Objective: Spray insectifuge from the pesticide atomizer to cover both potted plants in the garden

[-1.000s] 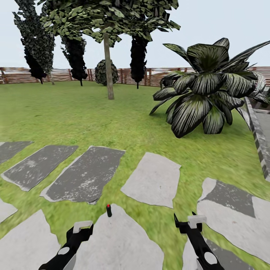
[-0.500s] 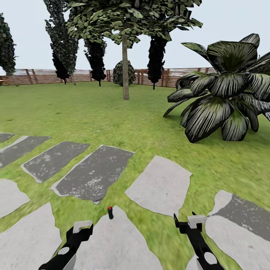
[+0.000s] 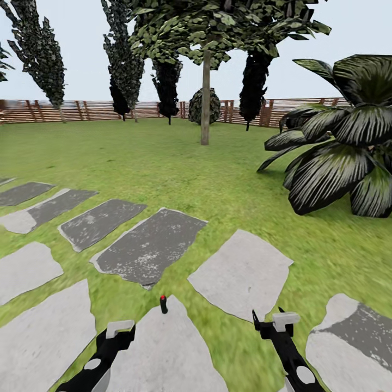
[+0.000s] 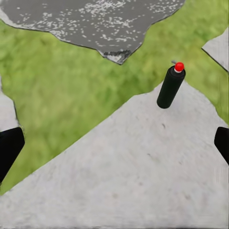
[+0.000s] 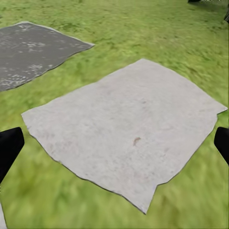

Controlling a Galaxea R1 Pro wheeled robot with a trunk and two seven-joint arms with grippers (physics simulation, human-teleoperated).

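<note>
No potted plant is in view. I face a green lawn (image 3: 163,169) crossed by grey stepping stones (image 3: 147,247). The pesticide atomizer, a small black cylinder with a red cap (image 3: 163,304), stands upright at the tip of the near stone, also in the left wrist view (image 4: 171,86). My left gripper (image 3: 121,333) hangs low just short of that cylinder, open and holding nothing, with its fingers (image 4: 9,148) wide apart. My right gripper (image 3: 270,322) is open too, over a pale stone (image 5: 129,129).
A big spiky striped agave (image 3: 337,158) fills the right side. A thin tree trunk (image 3: 205,98) stands mid-lawn, with dark trees and a round bush (image 3: 204,106) before the brown slatted fence (image 3: 81,110) at the back.
The camera has swung left: agave, tree and stones have all slid right in the picture. Both arms keep their pose, and the black cylinder stays in front of the left gripper.
</note>
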